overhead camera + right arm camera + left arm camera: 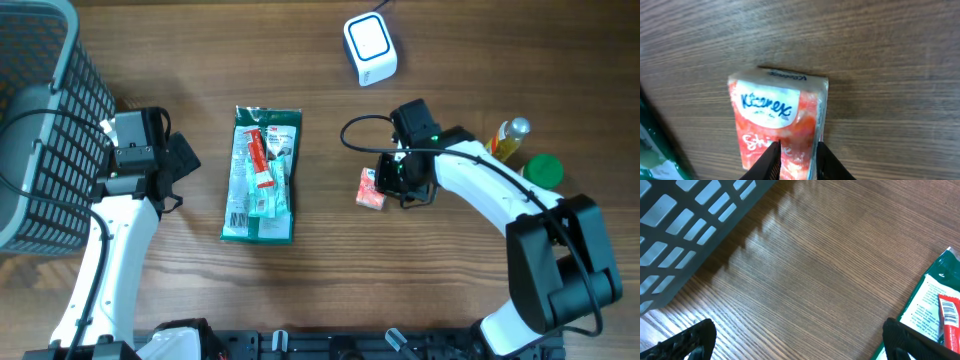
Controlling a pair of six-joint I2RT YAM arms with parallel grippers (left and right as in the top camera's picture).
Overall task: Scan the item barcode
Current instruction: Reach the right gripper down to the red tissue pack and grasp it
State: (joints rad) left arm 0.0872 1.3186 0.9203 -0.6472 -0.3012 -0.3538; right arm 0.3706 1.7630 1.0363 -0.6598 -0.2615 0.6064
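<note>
A red and white Kleenex tissue pack (371, 188) (775, 115) lies on the wooden table right of centre. My right gripper (392, 180) (797, 145) comes at it from the right, its two black fingers part open at the pack's near right portion. No barcode shows on the pack's visible face. The white scanner (370, 48) stands at the far edge, above the pack. My left gripper (185, 160) (800, 330) hovers open over bare wood at the left, holding nothing.
A green packet (261, 175) (935, 305) with a red tube on top lies between the two arms. A grey mesh basket (40, 130) (690, 220) fills the left side. A yellow bottle (510, 138) and a green lid (545, 170) sit at the right.
</note>
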